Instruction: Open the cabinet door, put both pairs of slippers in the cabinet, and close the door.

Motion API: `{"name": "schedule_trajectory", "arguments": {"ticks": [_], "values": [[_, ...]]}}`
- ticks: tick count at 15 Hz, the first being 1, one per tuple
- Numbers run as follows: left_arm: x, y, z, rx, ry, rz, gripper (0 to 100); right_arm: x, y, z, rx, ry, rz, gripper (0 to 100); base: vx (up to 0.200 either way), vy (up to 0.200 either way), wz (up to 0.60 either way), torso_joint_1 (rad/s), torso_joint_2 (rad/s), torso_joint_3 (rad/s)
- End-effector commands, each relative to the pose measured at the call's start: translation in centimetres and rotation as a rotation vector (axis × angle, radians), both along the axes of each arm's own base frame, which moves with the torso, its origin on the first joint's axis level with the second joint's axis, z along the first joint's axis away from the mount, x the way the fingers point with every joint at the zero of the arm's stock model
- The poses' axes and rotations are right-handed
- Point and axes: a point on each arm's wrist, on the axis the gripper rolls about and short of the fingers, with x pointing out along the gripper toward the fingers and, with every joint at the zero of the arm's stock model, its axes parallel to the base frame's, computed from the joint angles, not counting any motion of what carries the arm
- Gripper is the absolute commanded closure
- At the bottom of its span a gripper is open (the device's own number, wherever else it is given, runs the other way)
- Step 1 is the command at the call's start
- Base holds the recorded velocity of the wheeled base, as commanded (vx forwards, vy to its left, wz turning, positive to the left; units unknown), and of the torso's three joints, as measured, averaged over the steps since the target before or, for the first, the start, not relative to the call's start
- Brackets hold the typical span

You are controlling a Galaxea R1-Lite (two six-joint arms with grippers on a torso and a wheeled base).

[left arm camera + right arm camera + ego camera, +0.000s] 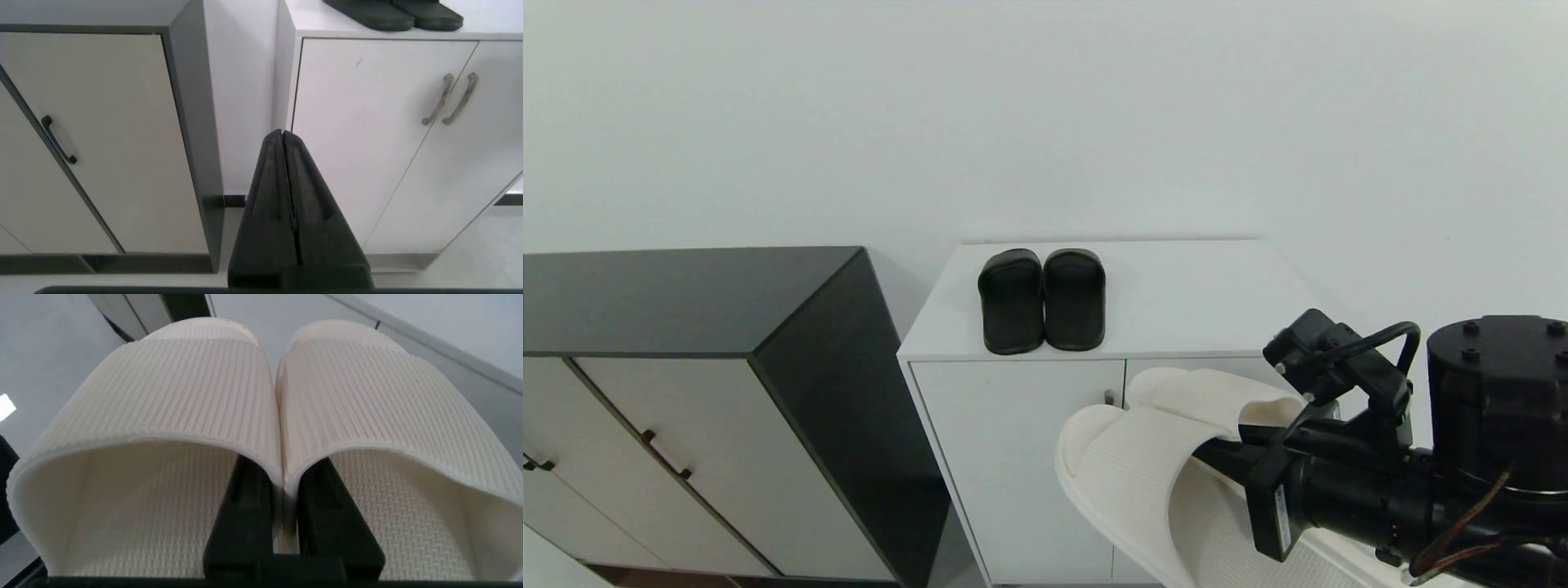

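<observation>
A pair of black slippers [1042, 300] [392, 12] stands side by side on top of the white cabinet [1192, 294] [368, 139]. Both cabinet doors are closed, with their handles [448, 100] [1108, 398] at the centre seam. My right gripper [1227, 451] [283, 502] is shut on a pair of white ribbed slippers [1143, 465] [204, 400], pinching their inner walls together, and holds them in front of the cabinet's right door. My left gripper [283, 140] is shut and empty, low in front of the cabinet's left side.
A dark-topped cabinet [686, 302] [98, 122] with light doors and black handles stands immediately left of the white one, with a narrow gap between them. A plain white wall lies behind both.
</observation>
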Motion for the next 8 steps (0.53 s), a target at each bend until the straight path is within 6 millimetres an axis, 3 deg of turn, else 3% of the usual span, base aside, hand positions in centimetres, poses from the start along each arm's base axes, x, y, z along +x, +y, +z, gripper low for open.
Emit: {"name": "schedule_trajectory", "arguments": {"ticks": [1,8], "values": [[0.02,0.0,-0.05,-0.001,0.003,0.001,100,-0.01,0.0,-0.11,-0.003,0.004,0.004,100,0.0,0.0,0.0,-0.173,0.4,0.227],[0.01,0.0,0.0,0.004,0.001,0.002,100,-0.05,-0.04,-0.28,-0.006,0.009,0.005,100,0.0,0.0,0.0,-0.212,0.52,0.302]]}}
